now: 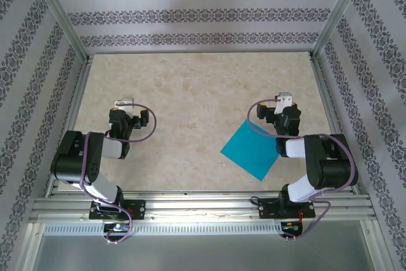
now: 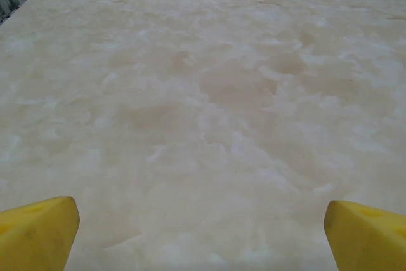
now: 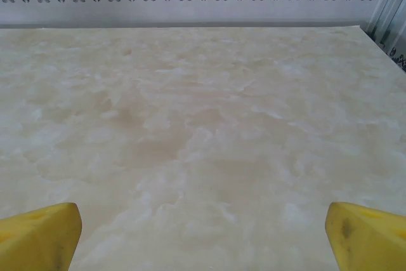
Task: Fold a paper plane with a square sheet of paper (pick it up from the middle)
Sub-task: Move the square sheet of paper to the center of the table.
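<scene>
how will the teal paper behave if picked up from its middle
The square sheet of paper looks thin and lies flat on the table, so it would probably droop around a pinch. Likely light, it may slide when pushed.

You had a beige marbled tabletop [image 1: 190,93]; grey damask-striped walls [image 1: 190,14] at far, left and right; aluminium corner posts [image 1: 68,26]; aluminium rails [image 1: 203,206] along the near edge.

Yellow fingers [image 3: 38,236] spread wide; marbled table [image 3: 203,125] beneath.
</scene>
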`<state>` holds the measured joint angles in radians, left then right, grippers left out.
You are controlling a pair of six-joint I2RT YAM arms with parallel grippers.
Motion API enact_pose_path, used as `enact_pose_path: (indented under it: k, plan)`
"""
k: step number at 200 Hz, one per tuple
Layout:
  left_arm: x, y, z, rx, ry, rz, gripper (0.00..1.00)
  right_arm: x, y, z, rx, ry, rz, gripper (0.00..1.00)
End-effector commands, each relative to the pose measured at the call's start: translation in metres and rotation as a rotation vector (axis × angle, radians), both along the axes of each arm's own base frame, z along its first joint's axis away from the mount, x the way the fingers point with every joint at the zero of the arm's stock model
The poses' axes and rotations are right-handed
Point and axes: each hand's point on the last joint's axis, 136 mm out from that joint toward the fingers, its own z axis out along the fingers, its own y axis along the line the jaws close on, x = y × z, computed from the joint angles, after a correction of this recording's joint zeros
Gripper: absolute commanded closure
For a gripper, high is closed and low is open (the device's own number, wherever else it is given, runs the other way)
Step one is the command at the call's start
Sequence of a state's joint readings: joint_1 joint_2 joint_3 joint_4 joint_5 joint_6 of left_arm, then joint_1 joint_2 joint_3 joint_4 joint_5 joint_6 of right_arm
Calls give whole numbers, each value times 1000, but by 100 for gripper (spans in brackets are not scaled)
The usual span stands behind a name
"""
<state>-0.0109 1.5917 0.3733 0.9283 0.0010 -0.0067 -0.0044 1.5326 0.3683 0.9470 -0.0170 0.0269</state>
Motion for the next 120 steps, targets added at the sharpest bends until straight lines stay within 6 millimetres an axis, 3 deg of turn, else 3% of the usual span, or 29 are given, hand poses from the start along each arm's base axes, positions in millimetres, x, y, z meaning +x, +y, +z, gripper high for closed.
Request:
enact_pose_path:
  k: [1, 120]
  plan:
    - [6, 2, 9, 2, -29, -9, 1, 2, 2, 5, 21, -20, 13, 2]
    - [6, 3, 9, 3, -29, 2, 1, 2, -1, 5, 12, -18, -19, 2]
